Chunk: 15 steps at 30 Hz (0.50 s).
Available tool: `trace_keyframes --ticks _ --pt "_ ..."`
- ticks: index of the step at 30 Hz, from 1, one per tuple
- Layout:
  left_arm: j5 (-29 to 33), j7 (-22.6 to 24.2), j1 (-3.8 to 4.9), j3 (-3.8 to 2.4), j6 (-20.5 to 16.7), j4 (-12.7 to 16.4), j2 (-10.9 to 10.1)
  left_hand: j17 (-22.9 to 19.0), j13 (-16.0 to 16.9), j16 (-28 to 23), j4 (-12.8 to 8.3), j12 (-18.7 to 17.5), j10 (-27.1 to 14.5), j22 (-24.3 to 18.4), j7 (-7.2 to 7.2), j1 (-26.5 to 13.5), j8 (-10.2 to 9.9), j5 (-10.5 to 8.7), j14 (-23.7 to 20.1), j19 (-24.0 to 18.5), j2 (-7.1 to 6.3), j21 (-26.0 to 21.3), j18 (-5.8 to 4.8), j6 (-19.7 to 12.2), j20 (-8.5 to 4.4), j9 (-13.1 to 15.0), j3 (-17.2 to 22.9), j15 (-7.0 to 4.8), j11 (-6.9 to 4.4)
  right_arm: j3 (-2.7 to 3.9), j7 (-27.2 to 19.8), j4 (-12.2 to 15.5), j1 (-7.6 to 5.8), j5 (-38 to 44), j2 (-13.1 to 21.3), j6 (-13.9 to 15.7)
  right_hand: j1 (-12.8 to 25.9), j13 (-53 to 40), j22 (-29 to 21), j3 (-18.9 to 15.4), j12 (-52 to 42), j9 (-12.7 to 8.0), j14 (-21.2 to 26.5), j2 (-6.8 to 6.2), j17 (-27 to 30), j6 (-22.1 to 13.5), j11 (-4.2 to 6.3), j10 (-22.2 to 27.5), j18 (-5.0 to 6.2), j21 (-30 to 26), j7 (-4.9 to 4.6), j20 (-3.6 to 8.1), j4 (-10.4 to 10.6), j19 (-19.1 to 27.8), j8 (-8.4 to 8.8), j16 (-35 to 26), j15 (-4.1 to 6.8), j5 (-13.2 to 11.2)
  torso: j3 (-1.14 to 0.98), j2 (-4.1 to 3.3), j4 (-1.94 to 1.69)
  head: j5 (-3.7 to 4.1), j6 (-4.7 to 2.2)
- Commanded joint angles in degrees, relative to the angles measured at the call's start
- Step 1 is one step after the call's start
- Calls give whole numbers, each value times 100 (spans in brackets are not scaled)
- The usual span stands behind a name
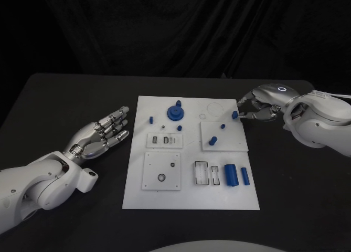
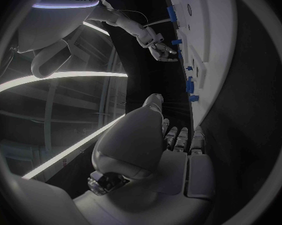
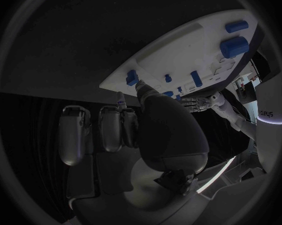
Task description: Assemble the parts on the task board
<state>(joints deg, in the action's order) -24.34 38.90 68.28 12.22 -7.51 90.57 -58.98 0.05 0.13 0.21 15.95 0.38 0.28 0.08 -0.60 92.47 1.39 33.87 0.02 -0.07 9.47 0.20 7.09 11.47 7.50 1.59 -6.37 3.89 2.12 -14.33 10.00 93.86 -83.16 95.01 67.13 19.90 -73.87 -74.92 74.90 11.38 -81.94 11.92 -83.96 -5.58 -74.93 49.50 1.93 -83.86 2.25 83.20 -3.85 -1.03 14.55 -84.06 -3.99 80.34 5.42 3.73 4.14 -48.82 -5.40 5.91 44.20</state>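
Black table (image 1: 69, 100) | left hand (image 1: 103, 134) spread, empty | right hand (image 1: 255, 107) beside blue part (image 1: 235, 114)

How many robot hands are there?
2. The left hand is open, left of the task board; the right hand is at its far right edge, by a blue part.

A black table (image 1: 62, 105) with a matte top carries everything here. The white task board (image 1: 228, 197) lies flat on it, roughly in the middle, long side running away from the robot. Dark bare tabletop runs along both sides of the board and beyond its far edge, up to the black curtain (image 1: 175, 31) hanging behind the table.
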Motion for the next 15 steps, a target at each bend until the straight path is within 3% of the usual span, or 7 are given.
trace_keyframes --ticks 1,15 --pt "-8 615 10 -3 72 5 12 -5 -8 -21 17 -33 -12 -8 12 -53 12 33 -2 7 -13 -20 66 -7 48 -5 13 32 4 2 132 -11 24 10 -17 -45 -7 -388 1176 -47 26 -7 -390 -68 -195 -37 4 -206 -36 -37 10 27 3 -258 28 -18 21 -27 -2 2 -2 8 1" --pt "-8 619 10 -3 83 -7 19 -5 -8 -21 16 -33 -11 -8 8 -54 11 38 -2 7 -13 -20 68 -10 53 -6 14 36 14 3 117 -56 146 11 -92 -30 -30 -372 1161 -56 36 -13 -382 -82 -162 -50 -2 -196 -27 -73 1 21 10 -240 26 -41 13 -31 -1 0 1 -4 -3"
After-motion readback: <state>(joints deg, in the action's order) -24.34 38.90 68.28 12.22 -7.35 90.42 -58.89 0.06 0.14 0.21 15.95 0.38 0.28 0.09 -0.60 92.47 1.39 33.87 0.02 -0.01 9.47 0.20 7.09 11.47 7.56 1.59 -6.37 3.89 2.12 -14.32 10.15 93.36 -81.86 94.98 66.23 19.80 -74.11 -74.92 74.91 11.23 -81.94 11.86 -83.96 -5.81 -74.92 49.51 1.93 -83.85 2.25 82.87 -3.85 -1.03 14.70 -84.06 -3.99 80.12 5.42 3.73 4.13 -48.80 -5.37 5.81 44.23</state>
